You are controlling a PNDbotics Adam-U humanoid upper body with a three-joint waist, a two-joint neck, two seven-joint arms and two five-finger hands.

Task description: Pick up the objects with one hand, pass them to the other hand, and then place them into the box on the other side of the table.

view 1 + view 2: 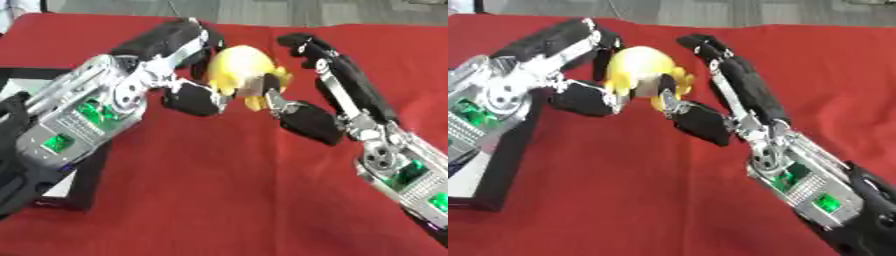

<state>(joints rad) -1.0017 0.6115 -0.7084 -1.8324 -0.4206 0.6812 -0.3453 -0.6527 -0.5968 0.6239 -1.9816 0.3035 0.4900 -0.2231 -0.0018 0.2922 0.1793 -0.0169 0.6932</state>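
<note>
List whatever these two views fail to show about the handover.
- Yellow object: its far side is hidden by the left hand in both views.
- Right hand: whether it grips the object is unclear.
- Box: cut off by the left edge, with the left arm covering it.

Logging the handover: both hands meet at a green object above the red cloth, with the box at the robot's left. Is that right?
Not quite: the object is yellow, not green, as the left eye view shows. The rest holds: the left hand and right hand meet at it above the red cloth, the box at the robot's left.
</note>
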